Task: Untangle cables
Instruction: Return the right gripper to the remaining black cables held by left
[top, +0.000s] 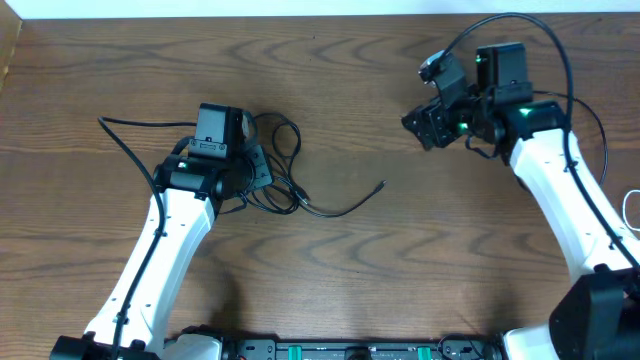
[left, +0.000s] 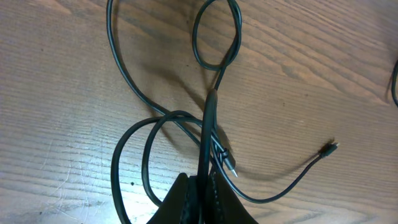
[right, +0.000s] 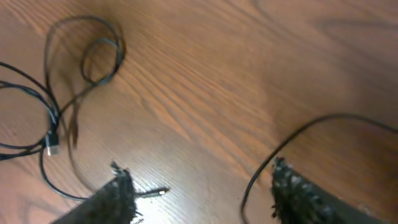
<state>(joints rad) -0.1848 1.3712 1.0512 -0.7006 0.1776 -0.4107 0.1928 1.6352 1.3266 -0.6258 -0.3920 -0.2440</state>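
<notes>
Nothing readable is showing: no text, labels or numbers on the thin black cables (left: 207, 124), white robot arms (top: 165, 250) or brown wooden table (top: 400, 280).

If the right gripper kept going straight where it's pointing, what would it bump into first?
Probably the bare table. The right gripper is open and points at plain wood; the black cables lie off to the side. A thin black cord curves by one finger and might brush it, but depth is unclear.
</notes>
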